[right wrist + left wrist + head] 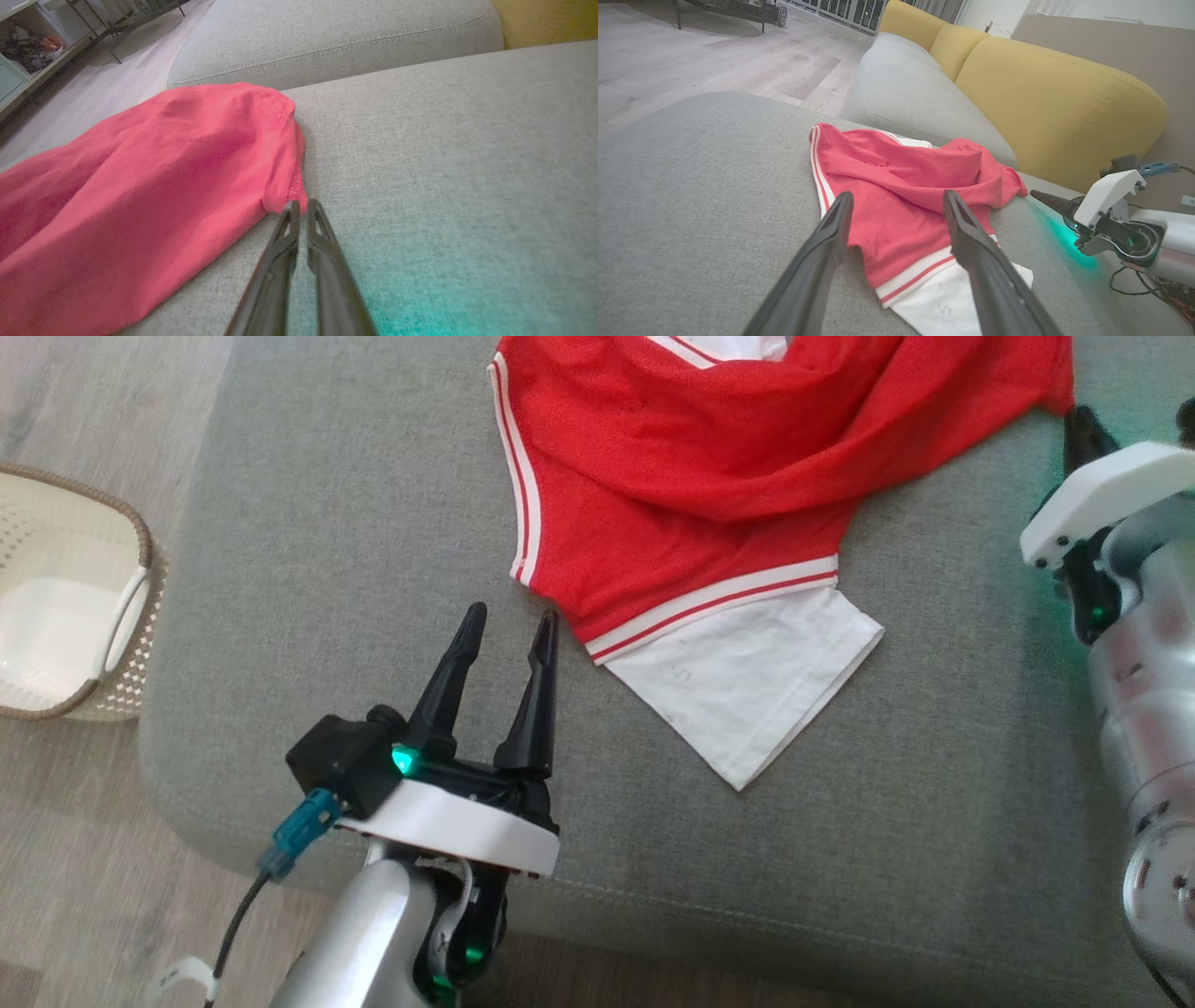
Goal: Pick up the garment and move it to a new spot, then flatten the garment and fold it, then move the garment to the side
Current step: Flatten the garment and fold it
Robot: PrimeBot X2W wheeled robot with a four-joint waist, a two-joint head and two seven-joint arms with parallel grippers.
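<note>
The garment (672, 476) is red with white striped trim and a white part sticking out at its near edge. It lies crumpled on the grey cushion (327, 569). My left gripper (509, 621) stands open just short of the garment's near left corner, empty; in the left wrist view its fingers frame the garment (901, 186). My right gripper (301, 205) is shut, its tips pinched together on the red hem corner of the garment (140, 196) at the far right. Its dark finger (1078, 429) touches that corner in the head view.
A white woven basket (65, 597) stands on the wooden floor left of the cushion. Yellow backrests (1041, 93) and another grey seat (906, 93) lie beyond the garment. Bare cushion (444, 140) stretches right of the right gripper.
</note>
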